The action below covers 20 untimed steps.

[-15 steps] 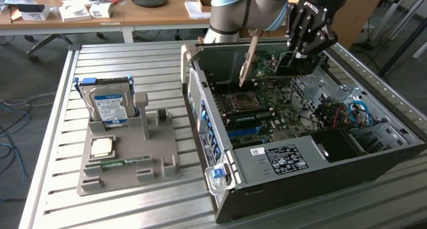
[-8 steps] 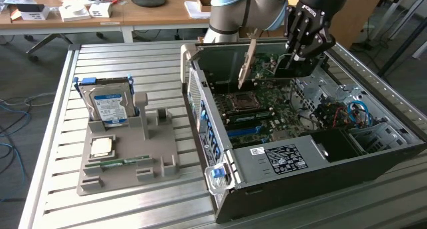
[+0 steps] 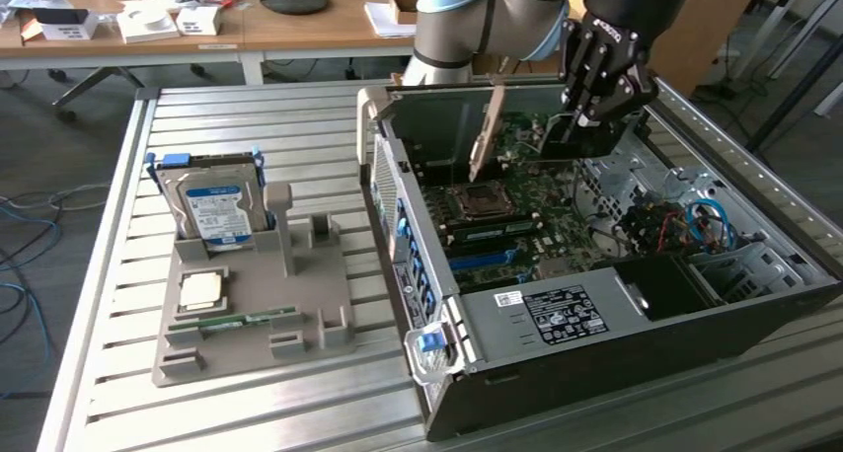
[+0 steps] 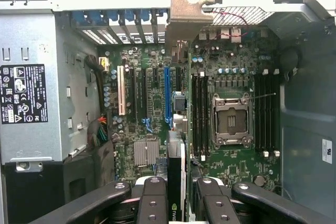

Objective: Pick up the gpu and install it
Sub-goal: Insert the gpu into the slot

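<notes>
Exterior view: your slatted surface (image 3: 264, 405) carries the open PC case (image 3: 527, 388) out at 3 o'clock. The tool (image 3: 575, 144) is above it near 1 o'clock, clamped on the gpu (image 3: 489, 131), which stands on edge above the motherboard (image 3: 516, 211), bracket at the rear wall. Wrist view has the card edge-on between both fingers (image 4: 154, 203). Seated or not, can't tell.

Gpu (image 4: 175, 174) on edge, clamped in my gripper (image 4: 180, 184)
Thin dark card, standing upright over the motherboard (image 4: 231, 171) — silver bracket (image 4: 190, 9) at the end farthest from me.
</notes>
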Each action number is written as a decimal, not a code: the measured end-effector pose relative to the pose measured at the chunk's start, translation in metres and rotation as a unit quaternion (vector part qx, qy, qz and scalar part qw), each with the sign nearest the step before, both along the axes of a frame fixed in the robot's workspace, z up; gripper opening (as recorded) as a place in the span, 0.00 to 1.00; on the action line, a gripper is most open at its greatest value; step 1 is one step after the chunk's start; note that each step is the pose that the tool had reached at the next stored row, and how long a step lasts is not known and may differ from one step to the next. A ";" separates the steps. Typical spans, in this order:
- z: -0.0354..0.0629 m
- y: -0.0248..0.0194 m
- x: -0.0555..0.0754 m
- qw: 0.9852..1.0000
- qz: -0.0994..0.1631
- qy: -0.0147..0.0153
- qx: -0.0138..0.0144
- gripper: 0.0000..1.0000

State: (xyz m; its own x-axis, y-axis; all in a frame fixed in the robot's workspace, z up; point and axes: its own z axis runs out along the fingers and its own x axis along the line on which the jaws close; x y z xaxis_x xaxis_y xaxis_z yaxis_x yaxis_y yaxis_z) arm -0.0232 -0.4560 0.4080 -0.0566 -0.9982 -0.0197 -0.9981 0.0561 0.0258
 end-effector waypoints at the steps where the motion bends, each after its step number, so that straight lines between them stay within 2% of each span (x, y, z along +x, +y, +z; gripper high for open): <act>1: -0.0008 0.0000 0.000 1.000 0.000 0.000 0.000 0.26; 20: -0.0146 0.0000 -0.001 1.000 0.010 0.000 0.000 0.26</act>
